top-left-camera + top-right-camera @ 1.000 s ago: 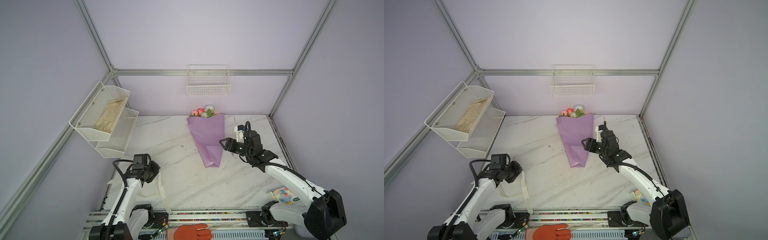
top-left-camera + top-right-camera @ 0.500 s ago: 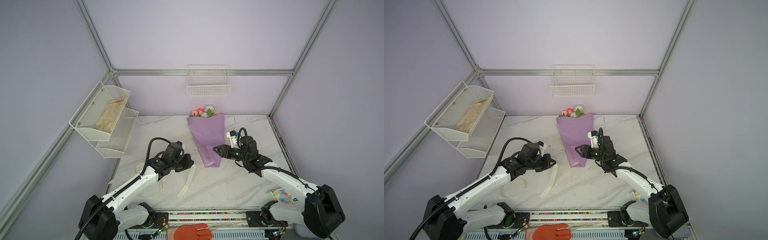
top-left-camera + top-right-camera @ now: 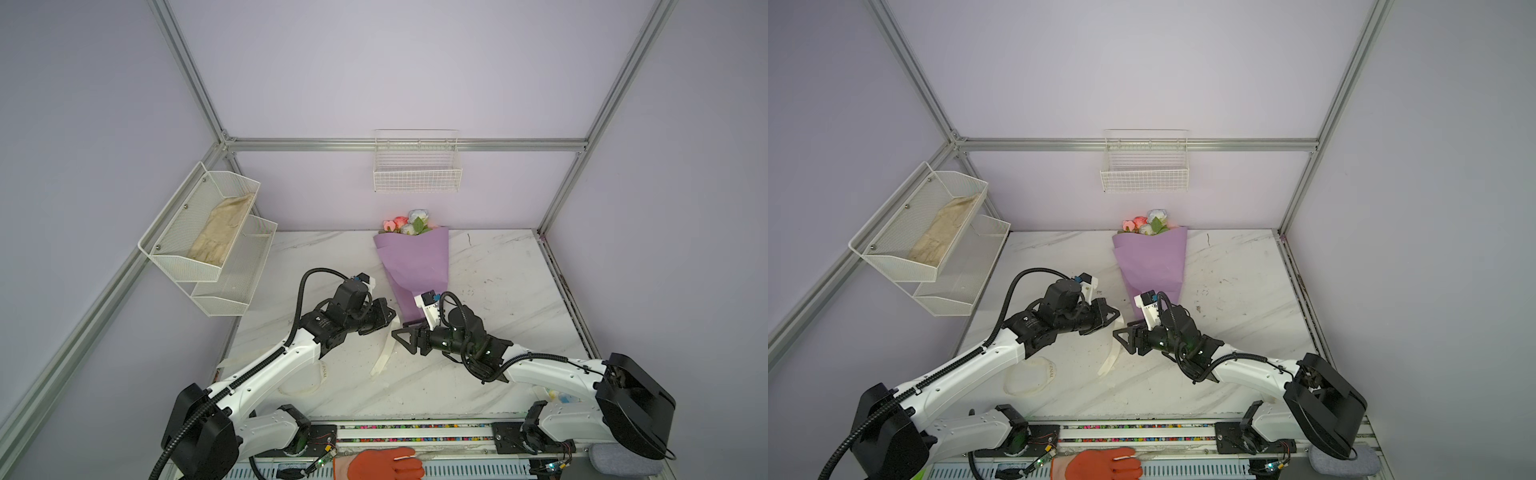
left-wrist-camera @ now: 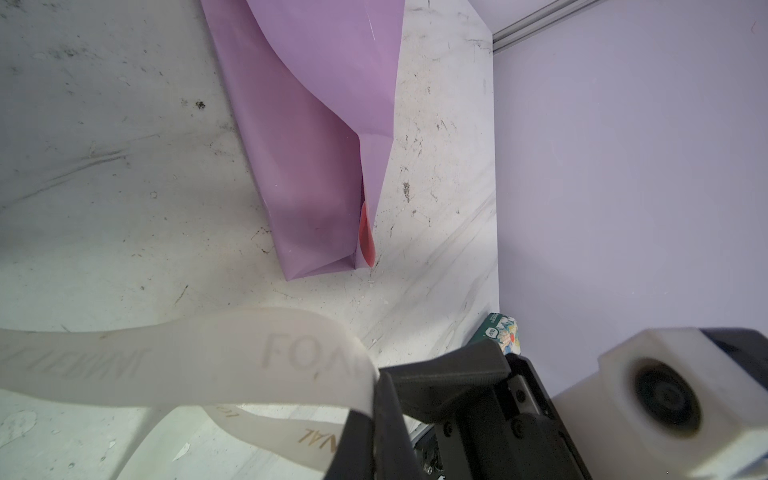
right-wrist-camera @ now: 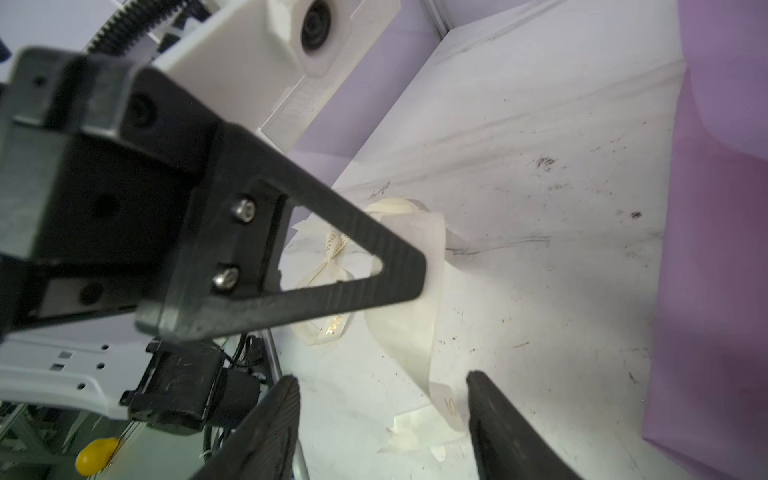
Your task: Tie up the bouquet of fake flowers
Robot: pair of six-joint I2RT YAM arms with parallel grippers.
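The bouquet [image 3: 413, 266] [image 3: 1152, 266] lies on the marble table in lilac paper, its narrow end toward me, pink showing inside the fold [image 4: 368, 237]. The fake flowers [image 3: 405, 222] [image 3: 1146, 222] poke out at the far end. My left gripper [image 3: 392, 318] [image 3: 1117, 316] [image 4: 376, 386] is shut on a cream lettered ribbon [image 3: 384, 353] [image 4: 208, 357] [image 5: 415, 332], just left of the bouquet's narrow end. The ribbon hangs to the table. My right gripper [image 3: 401, 338] [image 3: 1123, 338] [image 5: 382, 382] faces it, open, with the ribbon's hanging part close to one finger.
More ribbon lies coiled [image 3: 303, 380] near the left arm. A white mesh shelf [image 3: 208, 237] with a cloth hangs on the left wall, a wire basket [image 3: 417, 166] on the back wall. An orange glove [image 3: 382, 463] lies at the front rail, a small printed packet [image 4: 500, 332] by the right arm's base.
My left arm swung from the front left to the bouquet's narrow end, carrying the ribbon. My right gripper came forward from beside the bouquet to meet it.
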